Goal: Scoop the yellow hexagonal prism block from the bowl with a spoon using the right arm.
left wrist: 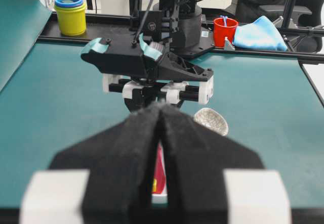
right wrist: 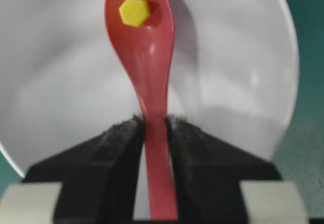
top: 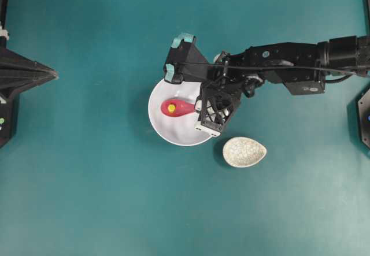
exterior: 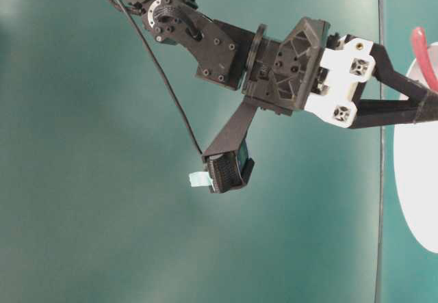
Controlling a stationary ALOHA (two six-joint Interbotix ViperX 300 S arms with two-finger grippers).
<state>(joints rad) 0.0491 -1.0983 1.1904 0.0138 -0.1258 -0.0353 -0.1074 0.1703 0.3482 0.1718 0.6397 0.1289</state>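
- Block (right wrist: 134, 11) sits in the spoon (right wrist: 147, 57) head, near its far end, and the head lies inside the white bowl (right wrist: 238, 82).
- Spoon's long axis runs straight out from the right pincer (right wrist: 155, 128): handle clamped between the 2 black pads, head pointing away from the wrist. In the overhead view that puts the block (top: 171, 108) to the left of the wrist, over the left half of the bowl (top: 159, 123).
- Right pincer is closed on the spoon handle, pads pressed to both sides of it.
- Left pincer (left wrist: 161, 133) has its pads together with nothing between them. In the overhead view that arm is parked at the surface's left edge, well apart from the bowl, so the right arm is the nearer one by far.
- My judgement: the block is already on board, so what comes next is a lift along with the handle, keeping the head level. The block is loose on a glossy, shallow head; any roll of the wrist could tip it back out.
- Speckled dish (top: 244, 151) sits just beside the bowl, to its lower right in the overhead view.
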